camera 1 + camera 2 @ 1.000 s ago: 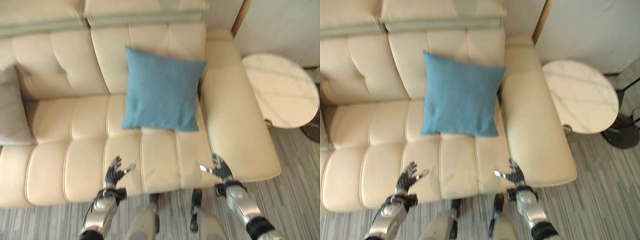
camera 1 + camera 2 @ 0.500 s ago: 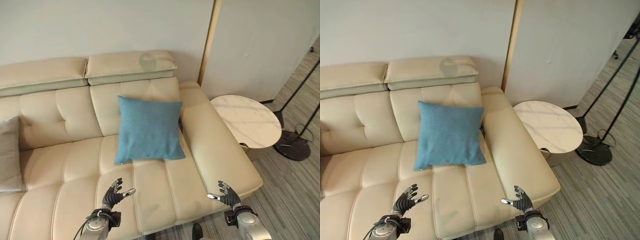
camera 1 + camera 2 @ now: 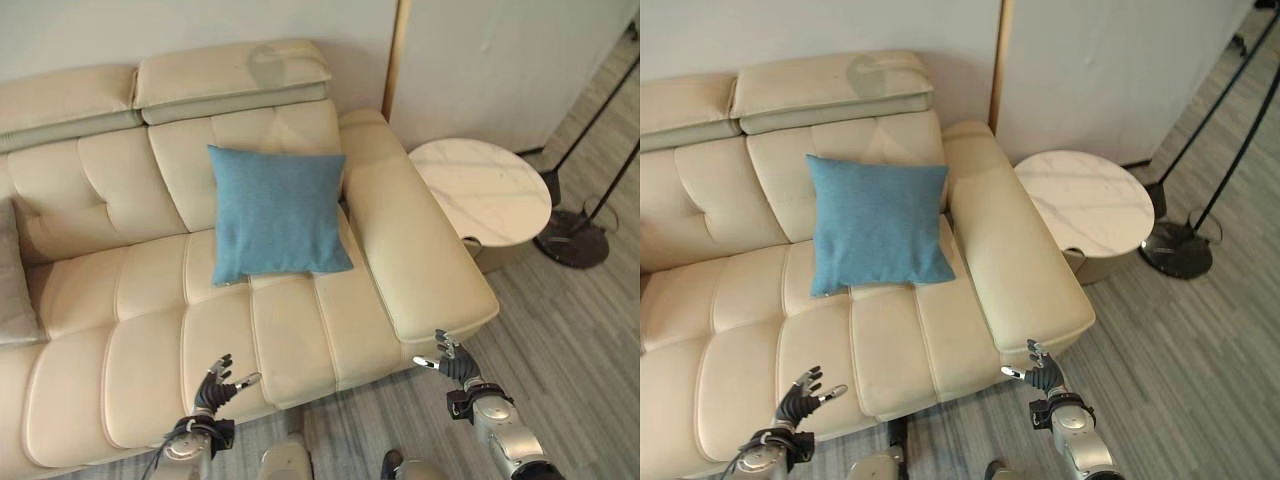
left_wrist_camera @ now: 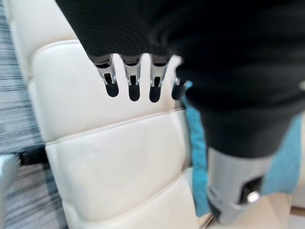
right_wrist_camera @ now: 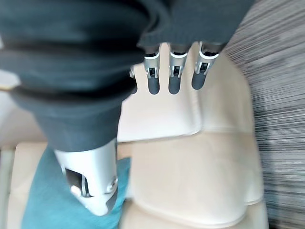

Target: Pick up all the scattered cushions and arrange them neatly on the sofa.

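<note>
A blue cushion (image 3: 277, 213) leans upright against the backrest of the cream sofa (image 3: 150, 330), near its right arm. A grey cushion (image 3: 12, 275) lies at the sofa's far left edge. My left hand (image 3: 215, 381) hovers open over the seat's front edge, well short of the blue cushion and empty. My right hand (image 3: 452, 362) hangs open and empty just past the front corner of the sofa's right arm. In the left wrist view the fingers (image 4: 133, 85) are straight over the seat, with the blue cushion (image 4: 196, 143) beyond.
A round white marble side table (image 3: 479, 190) stands right of the sofa arm. A black floor-lamp base (image 3: 571, 240) sits on the grey striped floor further right. A wall and a wooden strip (image 3: 396, 45) rise behind the sofa.
The camera has moved back and tilted, so the sofa shows from farther off. Both hands stay open and empty at the seat's front; the cushion has not moved.
</note>
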Controlling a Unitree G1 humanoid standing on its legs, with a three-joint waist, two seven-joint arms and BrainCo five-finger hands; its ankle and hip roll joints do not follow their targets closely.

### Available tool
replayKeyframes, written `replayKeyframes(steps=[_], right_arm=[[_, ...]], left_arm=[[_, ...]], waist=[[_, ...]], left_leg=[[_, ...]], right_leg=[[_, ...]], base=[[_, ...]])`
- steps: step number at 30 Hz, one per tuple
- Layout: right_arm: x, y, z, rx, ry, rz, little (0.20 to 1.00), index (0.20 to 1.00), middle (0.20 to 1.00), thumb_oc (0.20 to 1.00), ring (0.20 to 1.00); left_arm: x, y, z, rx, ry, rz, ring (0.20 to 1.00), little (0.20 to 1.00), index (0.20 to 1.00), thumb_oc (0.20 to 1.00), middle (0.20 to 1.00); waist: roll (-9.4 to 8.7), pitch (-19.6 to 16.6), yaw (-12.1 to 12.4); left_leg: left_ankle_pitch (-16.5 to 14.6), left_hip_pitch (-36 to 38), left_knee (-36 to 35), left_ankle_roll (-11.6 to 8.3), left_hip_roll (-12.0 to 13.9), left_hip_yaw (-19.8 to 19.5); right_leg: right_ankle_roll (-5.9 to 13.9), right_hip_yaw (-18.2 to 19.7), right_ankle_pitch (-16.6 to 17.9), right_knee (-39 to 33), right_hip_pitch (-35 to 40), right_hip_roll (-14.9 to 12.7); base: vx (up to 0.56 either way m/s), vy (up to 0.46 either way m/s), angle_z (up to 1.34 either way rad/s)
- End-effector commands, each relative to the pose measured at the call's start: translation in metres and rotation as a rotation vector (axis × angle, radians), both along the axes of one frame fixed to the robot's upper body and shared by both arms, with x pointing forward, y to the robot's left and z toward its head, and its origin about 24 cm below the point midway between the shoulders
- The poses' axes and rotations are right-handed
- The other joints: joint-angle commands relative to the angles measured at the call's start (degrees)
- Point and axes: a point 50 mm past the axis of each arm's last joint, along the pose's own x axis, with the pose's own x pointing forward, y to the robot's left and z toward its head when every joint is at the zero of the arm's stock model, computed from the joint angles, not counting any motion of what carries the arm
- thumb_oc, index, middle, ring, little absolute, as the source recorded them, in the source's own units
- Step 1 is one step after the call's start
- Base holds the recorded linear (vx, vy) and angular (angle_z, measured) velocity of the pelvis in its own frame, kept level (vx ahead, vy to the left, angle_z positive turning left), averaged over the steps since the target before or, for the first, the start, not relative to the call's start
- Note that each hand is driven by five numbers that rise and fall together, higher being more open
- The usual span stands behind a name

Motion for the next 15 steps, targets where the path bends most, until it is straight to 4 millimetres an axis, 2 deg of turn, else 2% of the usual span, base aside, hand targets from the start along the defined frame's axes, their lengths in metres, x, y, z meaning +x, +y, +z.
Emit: replayKeyframes(steps=[1, 2, 4, 6, 7, 8, 9, 10, 11, 12, 13, 14, 15], right_arm=[[0.020, 0.001, 0.025, 0.006, -0.147, 0.001, 1.000, 1.000, 1.000, 1.000, 1.000], [0.021, -0.001, 0.026, -0.001, -0.147, 0.000, 1.000, 1.000, 1.000, 1.000, 1.000], [0.023, -0.001, 0.027, -0.002, -0.147, 0.004, 1.000, 1.000, 1.000, 1.000, 1.000], [0.023, -0.001, 0.027, -0.001, -0.150, 0.004, 1.000, 1.000, 1.000, 1.000, 1.000], [0.023, -0.001, 0.027, -0.001, -0.149, 0.004, 1.000, 1.000, 1.000, 1.000, 1.000], [0.024, 0.000, 0.028, 0.003, -0.152, 0.018, 1.000, 1.000, 1.000, 1.000, 1.000], [0.024, 0.000, 0.028, 0.003, -0.152, 0.018, 1.000, 1.000, 1.000, 1.000, 1.000], [0.027, 0.001, 0.031, 0.003, -0.161, 0.036, 1.000, 1.000, 1.000, 1.000, 1.000], [0.028, 0.002, 0.032, 0.006, -0.169, 0.043, 1.000, 1.000, 1.000, 1.000, 1.000], [0.028, 0.002, 0.033, 0.007, -0.170, 0.043, 1.000, 1.000, 1.000, 1.000, 1.000], [0.028, 0.002, 0.032, 0.008, -0.170, 0.045, 1.000, 1.000, 1.000, 1.000, 1.000], [0.026, 0.001, 0.031, 0.007, -0.162, 0.037, 1.000, 1.000, 1.000, 1.000, 1.000], [0.026, 0.001, 0.031, 0.007, -0.162, 0.037, 1.000, 1.000, 1.000, 1.000, 1.000]], left_arm=[[0.025, 0.016, 0.026, 0.076, -0.131, -0.019, 1.000, 1.000, 1.000, 1.000, 1.000], [0.026, 0.015, 0.026, 0.072, -0.136, -0.018, 1.000, 1.000, 1.000, 1.000, 1.000], [0.026, 0.014, 0.026, 0.060, -0.140, -0.018, 1.000, 1.000, 1.000, 1.000, 1.000], [0.026, 0.012, 0.026, 0.057, -0.140, -0.023, 1.000, 1.000, 1.000, 1.000, 1.000], [0.026, 0.013, 0.026, 0.057, -0.140, -0.023, 1.000, 1.000, 1.000, 1.000, 1.000], [0.025, 0.010, 0.025, 0.048, -0.138, -0.034, 1.000, 1.000, 1.000, 1.000, 1.000], [0.025, 0.010, 0.025, 0.048, -0.138, -0.034, 1.000, 1.000, 1.000, 1.000, 1.000], [0.024, 0.008, 0.024, 0.032, -0.133, -0.039, 1.000, 1.000, 1.000, 1.000, 1.000], [0.023, 0.007, 0.024, 0.024, -0.136, -0.036, 1.000, 1.000, 1.000, 1.000, 1.000], [0.023, 0.007, 0.024, 0.024, -0.136, -0.036, 1.000, 1.000, 1.000, 1.000, 1.000], [0.022, 0.004, 0.023, 0.013, -0.133, -0.039, 1.000, 1.000, 1.000, 1.000, 1.000], [0.022, 0.000, 0.022, 0.009, -0.128, -0.060, 1.000, 1.000, 1.000, 1.000, 1.000], [0.022, 0.000, 0.022, 0.008, -0.127, -0.060, 1.000, 1.000, 1.000, 1.000, 1.000]], waist=[[-1.68, 3.29, -0.46], [-1.56, 3.98, -0.78], [-1.83, 4.26, -1.55], [-2.66, 3.94, -2.34], [-2.65, 3.96, -2.35], [-3.47, 3.55, -2.91], [-3.44, 3.58, -2.92], [-4.11, 3.26, -3.20], [-4.11, 2.99, -3.41], [-4.16, 2.89, -3.48], [-3.67, 2.42, -3.91], [-2.83, 1.20, -4.63], [-2.83, 1.16, -4.61]], left_leg=[[-1.64, -4.94, -0.90, -1.52, -4.92, -1.33], [-1.99, -5.03, -0.69, -1.63, -5.11, -1.87], [-4.74, -4.60, 1.64, -0.51, -6.00, -2.84], [-9.14, -3.56, 5.97, 0.42, -6.25, -2.17], [-9.31, -3.63, 6.21, 0.43, -6.23, -2.19], [-13.79, -1.98, 10.43, 1.16, -6.74, -2.74], [-13.91, -2.01, 10.58, 1.16, -6.71, -2.77], [-17.30, -0.19, 14.48, 1.63, -7.65, -4.24], [-18.82, 1.65, 14.49, 1.75, -7.75, -4.70], [-18.56, 1.56, 14.26, 1.78, -7.85, -4.74], [-19.61, 4.98, 11.59, 1.69, -7.41, -4.49], [-18.73, 7.48, 6.47, 1.71, -7.20, -4.14], [-18.52, 7.70, 6.04, 1.70, -7.23, -4.10]], right_leg=[[2.43, -1.92, 0.90, -14.10, 9.34, 0.64], [2.29, -2.46, 0.79, -13.75, 9.02, 0.40], [2.49, -3.67, 2.17, -14.07, 7.81, -0.57], [2.56, -4.51, 3.74, -14.53, 6.79, -2.09], [2.57, -4.52, 3.70, -14.51, 6.83, -2.09], [2.38, -4.83, 4.87, -15.01, 6.03, -3.28], [2.39, -4.85, 4.86, -15.01, 6.08, -3.25], [2.25, -4.72, 5.57, -15.44, 5.82, -3.87], [2.34, -4.90, 5.54, -15.42, 5.68, -3.90], [2.35, -4.96, 5.68, -15.50, 5.55, -3.97], [2.55, -5.18, 5.50, -15.27, 5.48, -3.60], [2.74, -5.69, 5.94, -15.29, 4.92, -3.06], [2.74, -5.67, 5.93, -15.27, 4.91, -3.07]], base=[[-0.29, -0.134, 0.19], [-0.34, -0.134, 0.35], [-0.24, -0.073, 0.34], [-0.16, -0.038, 0.30], [-0.16, -0.024, 0.39], [-0.09, -0.006, 0.27], [-0.14, -0.003, 0.18], [-0.07, 0.022, 0.19], [-0.07, 0.022, 0.21], [-0.02, 0.060, 0.25], [0.00, 0.113, 0.15], [0.01, 0.111, 0.08], [-0.01, 0.162, 0.21]])
